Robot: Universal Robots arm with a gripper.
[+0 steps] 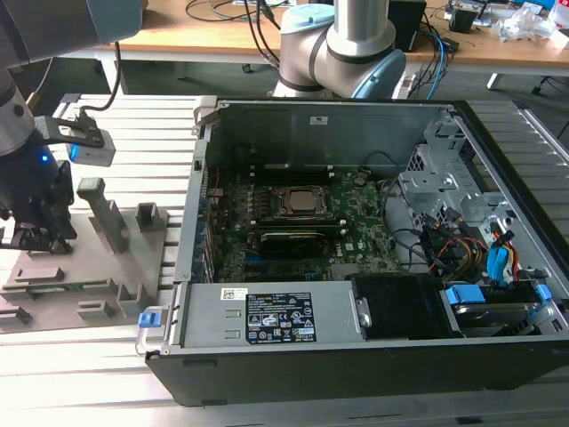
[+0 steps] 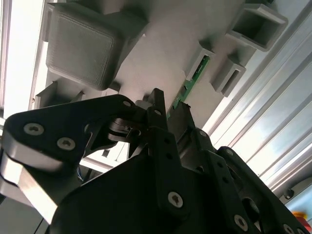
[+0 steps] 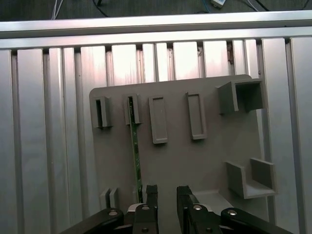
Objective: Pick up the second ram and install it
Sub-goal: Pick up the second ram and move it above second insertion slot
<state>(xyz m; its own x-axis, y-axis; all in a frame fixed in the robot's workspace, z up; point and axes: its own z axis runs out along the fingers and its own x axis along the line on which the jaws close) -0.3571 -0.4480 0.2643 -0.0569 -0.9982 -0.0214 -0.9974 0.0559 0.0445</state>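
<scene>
Claw (image 3: pixel 166 190), narrowly parted, empty, just beside the second ram (image 3: pixel 136 156).

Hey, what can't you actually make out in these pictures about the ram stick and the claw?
- First wrist view: the ram's near end is hidden behind the claw, so contact cannot be judged.
- Second wrist view: the claw's black body covers most of the ram.
- Exterior view: the motherboard's memory slots are too small to tell which are filled.
</scene>
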